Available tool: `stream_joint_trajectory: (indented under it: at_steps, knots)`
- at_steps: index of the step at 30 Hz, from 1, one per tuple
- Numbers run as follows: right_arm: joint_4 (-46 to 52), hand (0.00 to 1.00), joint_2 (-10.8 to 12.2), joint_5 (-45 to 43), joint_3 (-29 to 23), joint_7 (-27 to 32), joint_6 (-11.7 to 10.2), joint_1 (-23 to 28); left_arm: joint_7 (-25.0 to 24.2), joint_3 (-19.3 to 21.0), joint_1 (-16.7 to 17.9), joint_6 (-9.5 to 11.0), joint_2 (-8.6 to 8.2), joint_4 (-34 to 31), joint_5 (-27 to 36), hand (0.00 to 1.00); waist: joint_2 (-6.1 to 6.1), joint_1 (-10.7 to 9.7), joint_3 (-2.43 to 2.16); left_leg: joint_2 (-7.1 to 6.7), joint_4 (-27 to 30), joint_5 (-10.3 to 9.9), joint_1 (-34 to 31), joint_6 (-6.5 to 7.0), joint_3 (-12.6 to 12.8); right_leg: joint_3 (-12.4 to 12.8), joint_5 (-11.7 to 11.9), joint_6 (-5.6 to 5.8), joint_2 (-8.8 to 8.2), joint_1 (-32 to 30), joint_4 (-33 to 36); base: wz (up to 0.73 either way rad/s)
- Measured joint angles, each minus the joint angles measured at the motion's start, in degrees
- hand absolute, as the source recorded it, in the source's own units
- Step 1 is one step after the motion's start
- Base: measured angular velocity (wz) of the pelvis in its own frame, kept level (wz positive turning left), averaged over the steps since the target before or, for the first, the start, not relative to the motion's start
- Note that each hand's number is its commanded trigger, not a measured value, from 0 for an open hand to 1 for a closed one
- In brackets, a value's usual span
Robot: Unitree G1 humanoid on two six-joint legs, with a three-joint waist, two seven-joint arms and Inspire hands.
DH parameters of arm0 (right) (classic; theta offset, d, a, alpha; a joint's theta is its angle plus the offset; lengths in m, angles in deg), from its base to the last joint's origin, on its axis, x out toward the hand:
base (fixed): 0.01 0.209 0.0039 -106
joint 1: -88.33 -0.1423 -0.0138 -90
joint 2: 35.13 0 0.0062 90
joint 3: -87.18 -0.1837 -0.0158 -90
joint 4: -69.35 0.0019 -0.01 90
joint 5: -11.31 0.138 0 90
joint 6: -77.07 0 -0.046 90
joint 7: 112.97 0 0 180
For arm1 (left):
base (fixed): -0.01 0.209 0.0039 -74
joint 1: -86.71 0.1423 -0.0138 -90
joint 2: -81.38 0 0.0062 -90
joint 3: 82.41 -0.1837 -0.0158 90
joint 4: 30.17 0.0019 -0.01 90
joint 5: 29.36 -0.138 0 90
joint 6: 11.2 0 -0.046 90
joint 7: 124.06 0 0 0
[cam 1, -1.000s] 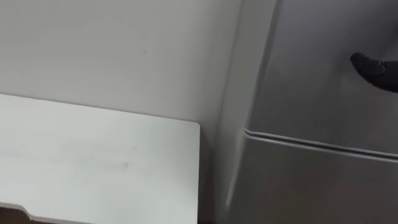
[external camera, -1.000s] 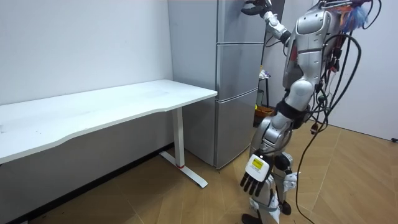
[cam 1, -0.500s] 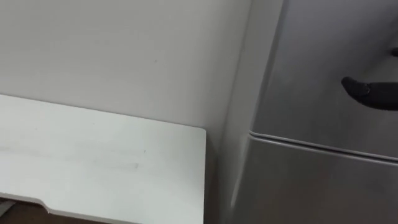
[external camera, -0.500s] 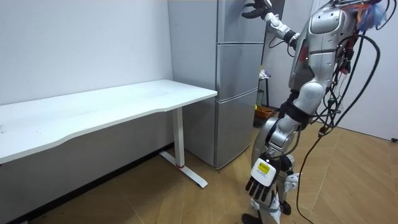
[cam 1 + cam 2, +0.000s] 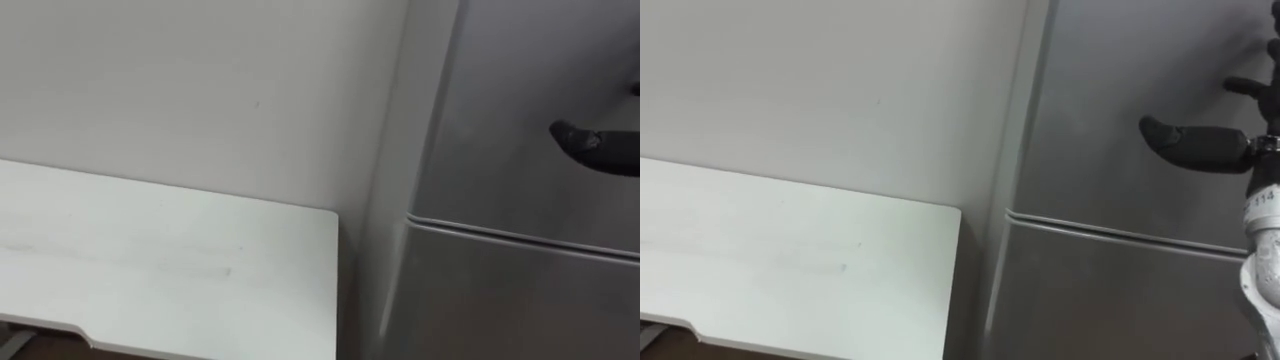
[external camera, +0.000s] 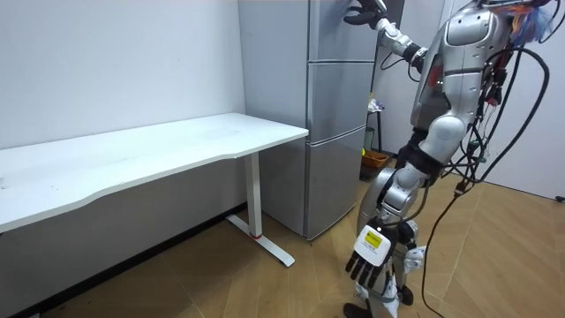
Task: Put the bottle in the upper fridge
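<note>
A white desk (image 6: pixel 150 150) is set against the pale wall (image 5: pixel 200 80). Its end is just beside the grey fridge (image 6: pixel 331 124), and a narrow dark gap is left between them. The upper door (image 5: pixel 1110 110) and lower door (image 5: pixel 1110 300) are both closed, so the way into the upper compartment is barred. The right hand (image 5: pixel 1200 143) is raised at the upper door, its fingers straight and spread, clamped on nothing. Whether the door is touched cannot be told, and the hand is partly cut off at the edge of the eye views. The left hand (image 6: pixel 371 258) is hung low by the leg, fingers relaxed and apart, with nothing held. Where the bottle is cannot be told. The robot is stood upright before the fridge on a wood floor (image 6: pixel 265 283). A small yellow thing (image 6: pixel 375 159) beyond the fridge cannot be made out.
</note>
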Motion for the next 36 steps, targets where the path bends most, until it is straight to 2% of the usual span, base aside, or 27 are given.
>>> stream_joint_trajectory:
  at_steps: [7, 11, 17, 18, 20, 24, 29, 36]
  knots:
    - [4.11, 0.0, -0.12, 6.59, -0.9, 3.2, 0.94, 0.7, 2.32, 1.73, 1.76, 2.29, 0.01, -0.41, 0.48, 0.0, -0.22, -2.51, -0.01, -0.01, -0.33, 0.09, -0.92, 0.27, -0.01, -0.1, -0.28, -0.17, 0.07, -0.33, -0.23, 0.02]
    - [6.29, 0.0, -0.14, 7.48, -3.2, 5.38, 0.97, 4.77, 3.53, 2.23, 1.73, 2.77, -0.37, -0.38, 0.55, 0.0, -0.26, -2.96, -0.02, -0.06, -0.54, -0.3, -1.05, 0.33, 0.08, -0.19, -0.25, -0.44, 0.08, -0.44, -0.29, -0.01]
    - [6.3, 0.0, -0.13, 11.44, -8.13, 9.05, 2.27, 7.53, 4.69, 3.26, 2.14, 3.69, -1.26, 0.04, 0.53, 0.0, -0.48, -5.21, 0.02, -0.2, -2.17, -0.36, -0.48, 0.31, 0.32, 0.01, -0.6, -0.4, -0.02, -0.92, -0.14, -0.02]
    - [6.3, 0.0, -0.14, 11.92, -9.23, 9.99, 2.25, 8.03, 4.76, 3.7, 1.88, 4.05, -1.27, 0.78, 0.54, 0.0, -0.28, -5.39, 0.43, -0.18, -2.87, -0.32, 0.18, 0.25, 0.6, 0.12, -0.62, -0.39, 0.0, -0.55, -0.2, -0.08]
    - [6.3, 0.0, -0.13, 12.32, -10.77, 11.74, 2.23, 9.52, 4.97, 4.44, 2.07, 4.36, -1.27, 0.92, 0.53, 0.0, -0.12, -5.79, 0.65, -0.16, -3.82, -0.28, 1.15, 0.16, 0.95, 0.27, -0.87, -0.34, 0.0, -0.18, -0.24, -0.09]
    - [6.3, 0.0, -0.12, 12.95, -14.41, 15.66, 2.25, 12.55, 6.05, 6.5, 2.15, 4.5, -1.34, 0.93, 0.51, 0.0, -0.16, -6.92, 0.67, -0.03, -4.69, -0.19, 1.48, -0.05, 1.47, 0.64, -1.21, -0.41, 0.15, -0.63, -0.28, -0.07]
    - [6.2, 0.0, -0.11, 15.61, -17.28, 18.67, 2.26, 14.96, 6.96, 6.38, 2.22, 4.51, -1.58, 0.8, 0.57, 0.0, -0.37, -8.55, 0.61, 0.01, -5.32, -0.27, 1.81, -0.16, 1.57, 0.76, -1.24, -0.37, 0.28, -0.44, -0.66, -0.01]
    - [5.94, 0.0, 0.48, 17.3, -20.27, 21.69, 2.21, 22.51, 6.88, 6.38, 2.18, 4.64, -2.11, 0.7, 0.53, 0.0, -0.19, -8.73, 0.63, 0.09, -5.48, -0.47, 1.81, -0.29, 1.65, 1.12, -1.24, -0.37, 0.41, -0.38, -0.9, 0.0]
